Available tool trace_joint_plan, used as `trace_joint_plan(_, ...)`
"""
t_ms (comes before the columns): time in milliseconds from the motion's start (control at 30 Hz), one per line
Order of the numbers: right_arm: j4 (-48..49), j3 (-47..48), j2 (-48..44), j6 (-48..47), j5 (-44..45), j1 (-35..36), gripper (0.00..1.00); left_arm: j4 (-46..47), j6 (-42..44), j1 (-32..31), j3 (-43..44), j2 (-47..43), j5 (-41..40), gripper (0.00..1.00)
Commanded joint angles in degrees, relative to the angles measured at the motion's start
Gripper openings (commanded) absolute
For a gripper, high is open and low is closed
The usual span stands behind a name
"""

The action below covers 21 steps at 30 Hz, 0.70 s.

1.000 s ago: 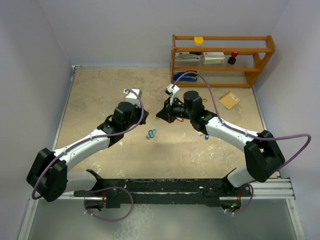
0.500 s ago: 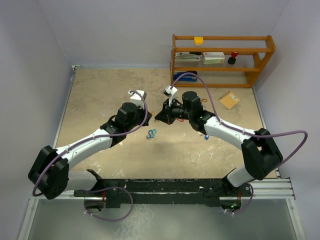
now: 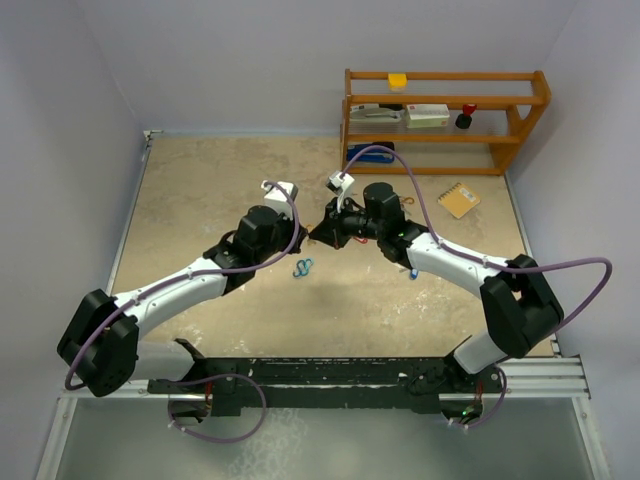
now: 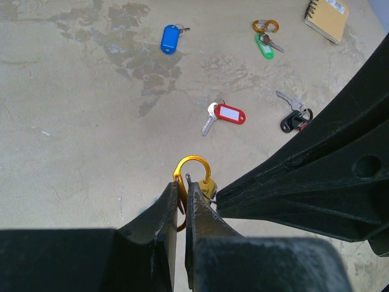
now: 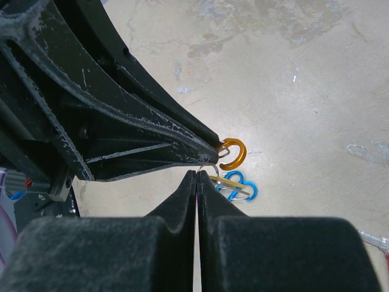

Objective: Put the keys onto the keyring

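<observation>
Left arm's swung in toward the right. Left pincer clamps the orange keyring; right pincer clenched beside it, contents unclear. On the desk the keys lie loose, red-tagged key nearest: light, stiff, slick, so grab the plastic tag.

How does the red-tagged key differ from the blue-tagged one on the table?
The red-tagged key shows a white label window; the blue-tagged key looks plain blue. The red one's silver key lies fully in view beside its tag; the blue one's barely peeks out. The red one lies nearer the left gripper, the blue one farther off. Both lie loose on the table.
</observation>
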Motion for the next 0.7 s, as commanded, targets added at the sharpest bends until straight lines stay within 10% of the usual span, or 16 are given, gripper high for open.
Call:
trace_joint_plan(0, 2.5, 1.7, -0.3, 0.6, -1.5, -0.1, 0.0, 2.7, 1.5, -0.6, 2.4, -0.2, 0.6, 0.0)
trace_joint_plan(667, 3.6, 0.5, -0.9, 1.3, 2.7, -0.9, 0.0, 1.4, 2.3, -1.1, 2.3, -1.2, 1.3, 0.0)
